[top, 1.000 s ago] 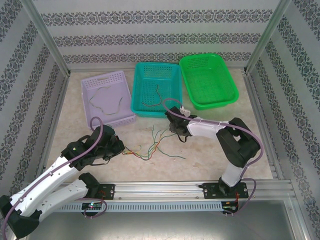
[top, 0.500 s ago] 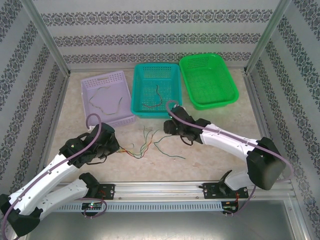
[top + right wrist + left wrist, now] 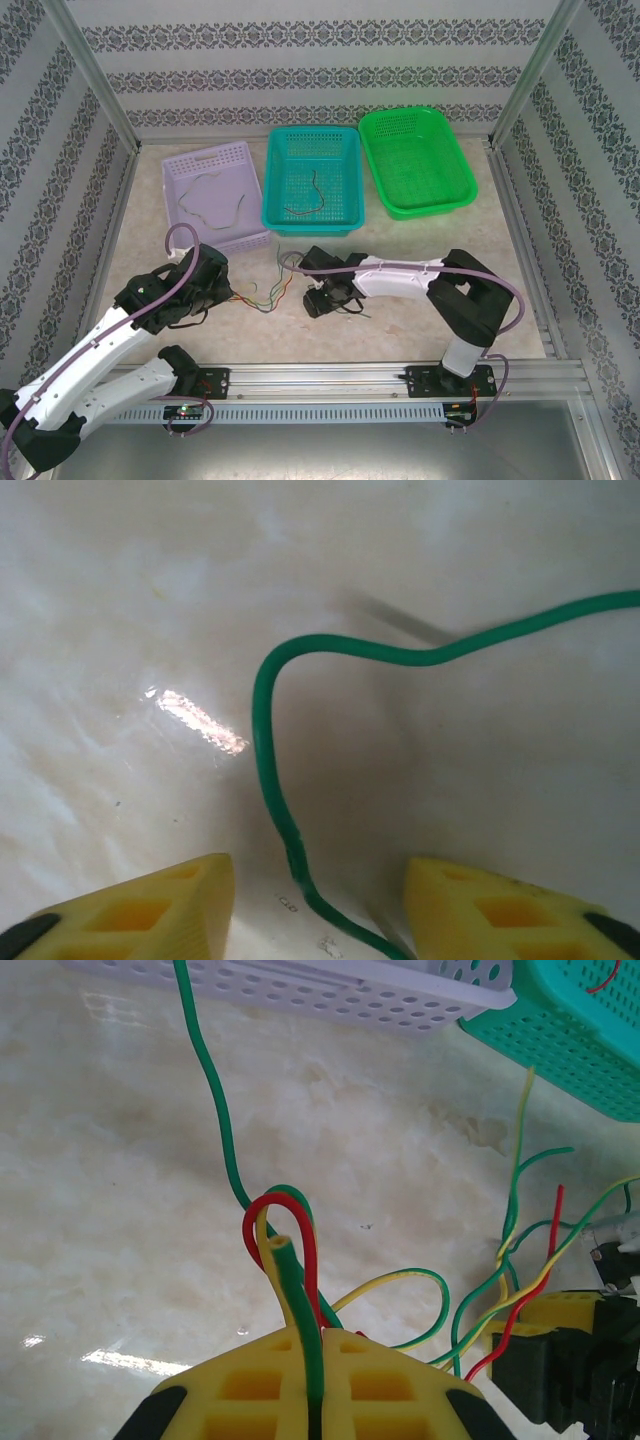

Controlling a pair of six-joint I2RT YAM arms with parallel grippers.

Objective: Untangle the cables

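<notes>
The table [image 3: 420,300] is carrying three baskets along its far edge: a green basket [image 3: 465,185] toward the far right corner, a teal basket [image 3: 270,190] at the middle with a loose strand [image 3: 312,195] lying inside, and a purple basket [image 3: 170,210] toward the left holding a curled strand [image 3: 215,205]. Near the front edge, the left gripper [image 3: 228,293] [image 3: 318,1345] is pinching the cables [image 3: 265,295] [image 3: 290,1260], its fingers pressing together on a looped end of green, yellow and red wire. The bundle is trailing along the table to the right gripper [image 3: 318,300] [image 3: 318,880], whose fingers are standing spread, with a green cable [image 3: 262,730] lying between them, apart from both.
</notes>
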